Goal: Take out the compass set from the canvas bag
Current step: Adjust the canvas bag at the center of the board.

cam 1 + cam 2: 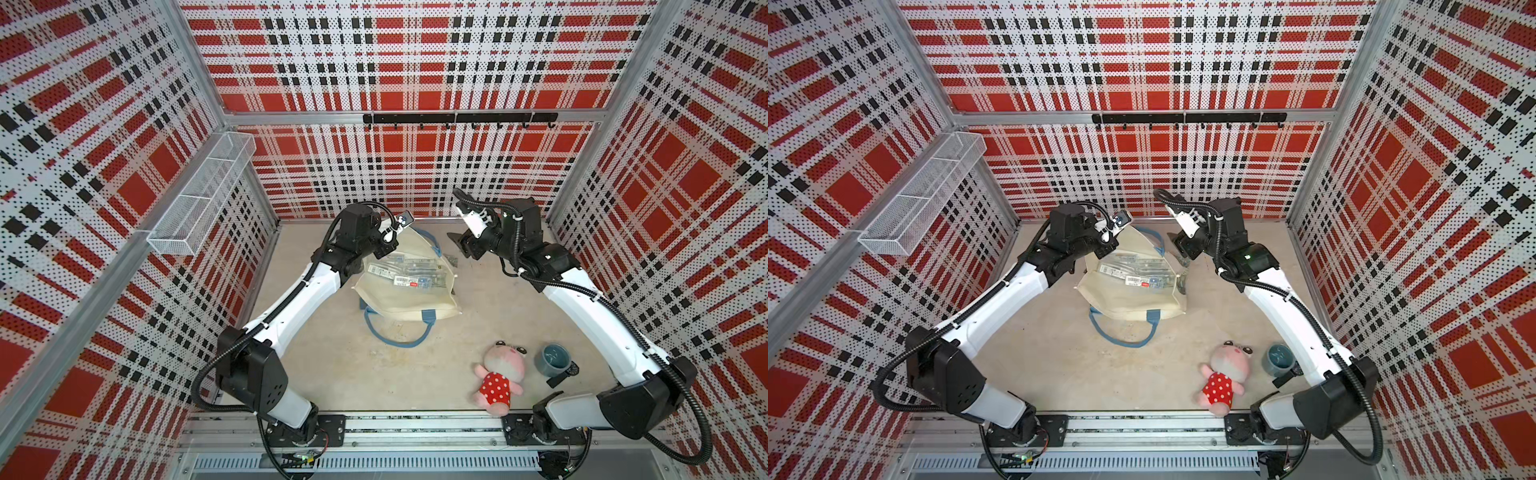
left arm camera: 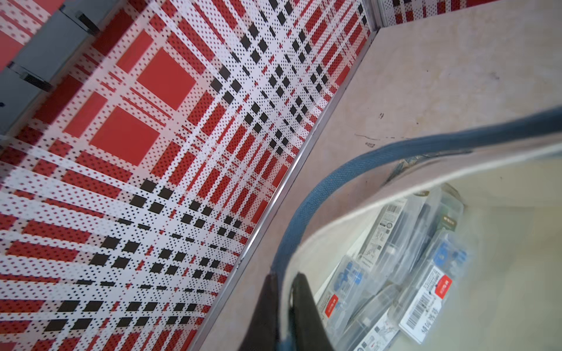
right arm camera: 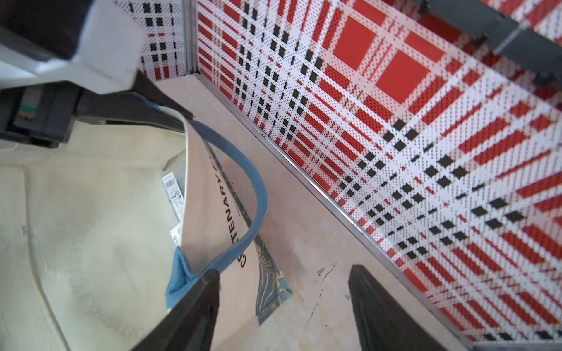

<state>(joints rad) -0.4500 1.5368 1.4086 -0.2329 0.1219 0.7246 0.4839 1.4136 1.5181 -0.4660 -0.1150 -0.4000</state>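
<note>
1. Near edge of the desk [image 1: 353, 365]: a pink plush toy [image 1: 500, 374] in a red dotted outfit lies on its back. A grey-blue mug [image 1: 552, 358] stands upright just beside it, next to the right arm.

2. Centre of the desk: the canvas bag [image 1: 411, 305] lies with its lower panel flat and its mouth open. One blue handle [image 1: 428, 318] loops onto the desk on the near side.

3. Inside the bag: the compass set [image 1: 409, 272] lies on the lower panel. It appears as several clear packages with barcode labels, visible in both top views and in the left wrist view [image 2: 425, 273]. No gripper touches it.

4. Left gripper [image 2: 286, 304]: closed tight on the upper rim of the canvas bag, beside the second handle [image 2: 319, 182]. The rim is held above the desk, which keeps the mouth open.

5. Right gripper [image 3: 284, 270]: jaws wide apart and empty, positioned over the far right corner of the bag [image 1: 463, 245]. One of its fingers [image 3: 194, 310] overlaps the base of the handle. Whether it touches cannot be determined.

6. Far end: a black hook rail [image 1: 457, 118] is fixed to the plaid back wall. A white wire basket [image 1: 203, 195] is mounted on the left wall.
</note>
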